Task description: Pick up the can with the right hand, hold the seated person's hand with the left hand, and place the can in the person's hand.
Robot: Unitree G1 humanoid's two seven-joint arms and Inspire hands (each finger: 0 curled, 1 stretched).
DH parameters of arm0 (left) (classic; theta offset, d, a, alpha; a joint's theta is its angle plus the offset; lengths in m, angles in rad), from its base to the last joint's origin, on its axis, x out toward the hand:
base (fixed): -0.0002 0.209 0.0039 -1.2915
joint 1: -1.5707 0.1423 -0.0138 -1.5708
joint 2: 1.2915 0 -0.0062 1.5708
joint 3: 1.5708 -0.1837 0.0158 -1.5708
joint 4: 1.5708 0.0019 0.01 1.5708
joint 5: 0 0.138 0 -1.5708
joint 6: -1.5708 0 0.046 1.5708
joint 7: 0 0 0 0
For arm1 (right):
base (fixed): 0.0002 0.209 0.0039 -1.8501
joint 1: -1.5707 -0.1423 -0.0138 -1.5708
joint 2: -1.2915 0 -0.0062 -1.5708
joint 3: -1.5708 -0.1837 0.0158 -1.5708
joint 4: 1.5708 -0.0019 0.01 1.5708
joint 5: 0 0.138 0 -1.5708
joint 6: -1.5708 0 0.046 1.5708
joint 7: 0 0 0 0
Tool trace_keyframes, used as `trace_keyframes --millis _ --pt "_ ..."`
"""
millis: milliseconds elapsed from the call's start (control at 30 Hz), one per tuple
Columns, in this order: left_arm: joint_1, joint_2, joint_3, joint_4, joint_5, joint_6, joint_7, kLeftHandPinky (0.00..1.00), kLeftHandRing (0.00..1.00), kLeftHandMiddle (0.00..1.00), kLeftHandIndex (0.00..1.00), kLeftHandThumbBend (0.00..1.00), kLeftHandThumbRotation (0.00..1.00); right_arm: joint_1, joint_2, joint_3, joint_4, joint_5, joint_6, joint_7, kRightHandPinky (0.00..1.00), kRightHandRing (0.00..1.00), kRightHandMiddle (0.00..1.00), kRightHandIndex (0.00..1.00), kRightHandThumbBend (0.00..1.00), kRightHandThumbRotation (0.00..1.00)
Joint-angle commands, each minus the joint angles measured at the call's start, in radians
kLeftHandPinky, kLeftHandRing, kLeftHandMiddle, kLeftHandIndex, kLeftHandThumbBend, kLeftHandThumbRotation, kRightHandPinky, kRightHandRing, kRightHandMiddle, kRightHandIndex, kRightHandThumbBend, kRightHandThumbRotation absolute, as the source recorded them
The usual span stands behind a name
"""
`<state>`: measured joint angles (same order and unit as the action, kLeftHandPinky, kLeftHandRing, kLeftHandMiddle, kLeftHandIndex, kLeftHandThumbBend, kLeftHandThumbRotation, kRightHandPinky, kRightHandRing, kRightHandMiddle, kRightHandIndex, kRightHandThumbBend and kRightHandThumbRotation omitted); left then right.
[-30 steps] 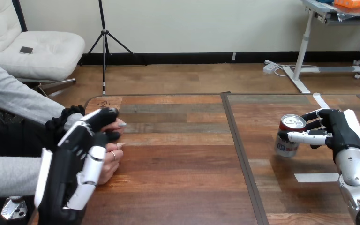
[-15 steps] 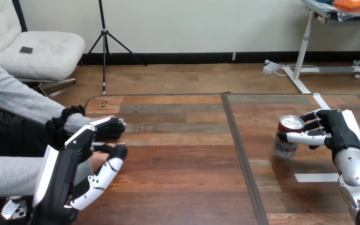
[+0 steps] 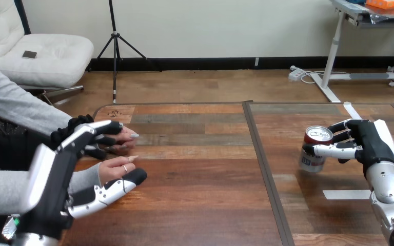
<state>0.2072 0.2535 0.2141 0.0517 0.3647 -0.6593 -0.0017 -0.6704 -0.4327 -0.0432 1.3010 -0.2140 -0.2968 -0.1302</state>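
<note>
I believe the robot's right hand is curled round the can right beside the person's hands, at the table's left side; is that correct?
Not quite. The right hand is curled round the can, but at the right side of the table, well apart from the person's hands at the left, as the head view shows.

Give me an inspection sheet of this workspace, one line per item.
surface: wooden table, dark seam down its top.
job's things: can at the table's right, in the right robot hand; person's hand at the table's left.
clutter: white tape strip by the right arm.
robot hands: right robot hand curled round the can; left robot hand open, the person's hand between its thumb and fingers, not clasped.
cables: nothing seen on the table.
surroundings: person seated at the table's left.
</note>
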Motion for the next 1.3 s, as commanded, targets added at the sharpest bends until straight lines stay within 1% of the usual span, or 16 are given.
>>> trace_keyframes --millis 0,67,133,200,300,400,533,600,700,800,867,1100,1267 --pt "-0.081 0.061 0.020 -0.089 0.053 0.030 0.026 0.58 0.72 0.77 0.76 1.00 0.47 -0.056 -0.015 0.002 -0.029 0.000 -0.042 -0.012 0.36 0.41 0.46 0.47 0.78 0.00" --pt "-0.090 0.085 0.030 -0.106 0.108 0.055 0.041 0.57 0.72 0.77 0.76 1.00 0.46 -0.057 -0.014 -0.001 -0.029 0.004 -0.039 -0.011 0.36 0.41 0.46 0.47 0.78 0.00" --pt "-0.102 0.107 0.033 -0.111 0.139 0.066 0.051 0.56 0.71 0.77 0.75 1.00 0.45 -0.058 -0.013 -0.004 -0.028 0.007 -0.037 -0.009 0.37 0.41 0.45 0.47 0.78 0.00" --pt "-0.111 0.123 0.033 -0.110 0.153 0.069 0.058 0.55 0.70 0.76 0.75 1.00 0.43 -0.059 -0.013 -0.004 -0.028 0.008 -0.037 -0.006 0.37 0.41 0.45 0.47 0.78 0.00" --pt "-0.126 0.144 0.031 -0.111 0.158 0.093 0.052 0.53 0.68 0.75 0.74 1.00 0.41 -0.059 -0.012 -0.006 -0.026 0.010 -0.037 -0.007 0.37 0.41 0.45 0.47 0.77 0.00" --pt "-0.137 0.163 0.028 -0.110 0.183 0.105 0.064 0.52 0.68 0.75 0.73 1.00 0.40 -0.060 -0.013 -0.006 -0.025 0.010 -0.037 -0.005 0.37 0.41 0.46 0.47 0.77 0.00" --pt "-0.163 0.205 0.024 -0.090 0.243 0.107 0.095 0.52 0.67 0.74 0.73 1.00 0.41 -0.059 -0.015 -0.001 -0.026 0.004 -0.037 -0.008 0.37 0.42 0.46 0.47 0.77 0.00" --pt "-0.169 0.219 0.020 -0.083 0.263 0.107 0.109 0.52 0.67 0.73 0.73 1.00 0.42 -0.059 -0.015 0.000 -0.025 0.003 -0.036 -0.008 0.37 0.42 0.47 0.47 0.77 0.00" --pt "-0.187 0.242 0.011 -0.058 0.271 0.094 0.120 0.52 0.67 0.73 0.73 1.00 0.43 -0.059 -0.016 0.000 -0.025 0.002 -0.037 -0.009 0.37 0.42 0.47 0.47 0.77 0.00" --pt "-0.199 0.262 0.004 -0.045 0.289 0.105 0.122 0.53 0.68 0.74 0.74 1.00 0.43 -0.058 -0.016 0.000 -0.025 0.003 -0.044 -0.007 0.37 0.42 0.46 0.47 0.77 0.00" --pt "-0.210 0.280 -0.004 -0.034 0.313 0.112 0.127 0.55 0.69 0.75 0.75 1.00 0.45 -0.059 -0.016 -0.001 -0.024 0.004 -0.040 -0.006 0.37 0.42 0.46 0.47 0.78 0.00" --pt "-0.240 0.314 -0.032 0.004 0.341 0.133 0.128 0.57 0.70 0.75 0.76 1.00 0.47 -0.063 -0.016 0.000 -0.026 0.004 -0.032 0.000 0.36 0.41 0.46 0.47 0.78 0.00" --pt "-0.270 0.339 -0.061 0.053 0.382 0.136 0.154 0.57 0.69 0.74 0.76 1.00 0.49 -0.064 -0.018 0.002 -0.027 0.002 -0.035 0.000 0.37 0.42 0.46 0.47 0.78 0.00"
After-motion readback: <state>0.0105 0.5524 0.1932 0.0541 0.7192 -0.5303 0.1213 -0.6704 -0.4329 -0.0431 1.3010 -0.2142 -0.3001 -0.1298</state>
